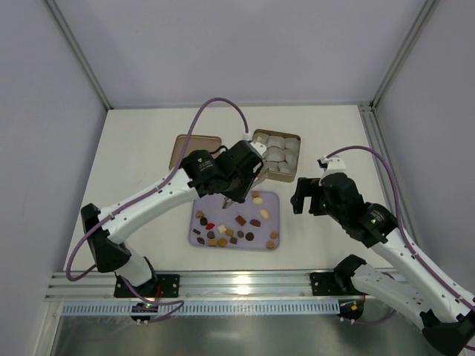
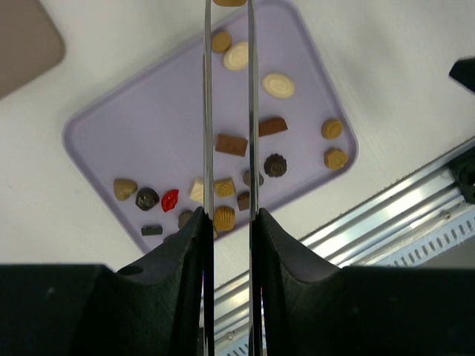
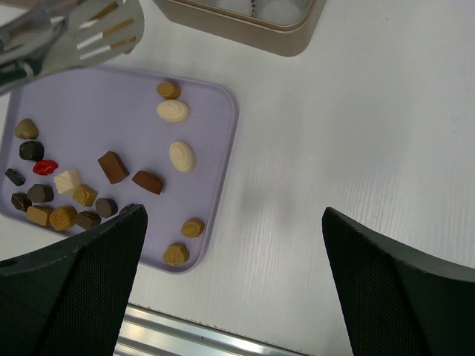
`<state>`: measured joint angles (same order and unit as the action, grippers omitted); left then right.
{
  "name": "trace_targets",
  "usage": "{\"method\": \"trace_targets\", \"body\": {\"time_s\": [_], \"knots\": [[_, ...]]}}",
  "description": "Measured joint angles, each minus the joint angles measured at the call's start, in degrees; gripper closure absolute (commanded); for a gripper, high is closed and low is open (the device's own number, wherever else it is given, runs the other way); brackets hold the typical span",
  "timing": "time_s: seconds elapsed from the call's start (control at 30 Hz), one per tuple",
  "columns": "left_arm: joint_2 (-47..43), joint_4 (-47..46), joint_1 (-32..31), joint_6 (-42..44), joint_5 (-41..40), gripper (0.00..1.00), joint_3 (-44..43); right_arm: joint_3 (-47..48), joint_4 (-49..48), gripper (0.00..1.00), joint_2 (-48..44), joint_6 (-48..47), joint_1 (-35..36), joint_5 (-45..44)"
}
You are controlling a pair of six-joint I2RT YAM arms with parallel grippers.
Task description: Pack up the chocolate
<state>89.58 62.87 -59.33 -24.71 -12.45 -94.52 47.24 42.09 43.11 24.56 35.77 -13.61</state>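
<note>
The chocolate (image 1: 241,220) lies as several small dark, caramel and cream pieces plus a red one (image 2: 170,198) on a lavender tray (image 1: 271,209). My left gripper (image 1: 237,185) hangs above the tray's far side, shut on metal tongs (image 2: 208,111) whose two blades run forward from the jaws. A caramel piece (image 2: 229,2) shows between the tong tips at the top edge of the left wrist view. My right gripper (image 1: 300,196) stands open to the right of the tray, above bare table, with nothing between its fingers. In the right wrist view the tongs (image 3: 82,30) show over the tray (image 3: 89,111).
A tan box (image 1: 297,139) with pale grey cup liners (image 1: 276,156) stands behind the tray, and its edge (image 3: 245,22) shows in the right wrist view. A flat brown lid (image 1: 191,150) lies to its left. An aluminium rail (image 1: 223,285) runs along the near edge.
</note>
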Motion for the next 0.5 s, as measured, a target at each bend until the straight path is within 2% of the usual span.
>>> {"method": "trace_targets", "body": {"time_s": [0.2,0.5], "knots": [[5.44,-1.22,4.9,2.75,-0.17,0.7,-7.93,0.48,0.46,0.0,0.0,-0.02,0.0,-0.31],[18.38,-6.05,11.5,7.02,0.02,0.7,-18.18,4.33,2.82,0.0,0.0,-0.07,0.0,-1.75]]}}
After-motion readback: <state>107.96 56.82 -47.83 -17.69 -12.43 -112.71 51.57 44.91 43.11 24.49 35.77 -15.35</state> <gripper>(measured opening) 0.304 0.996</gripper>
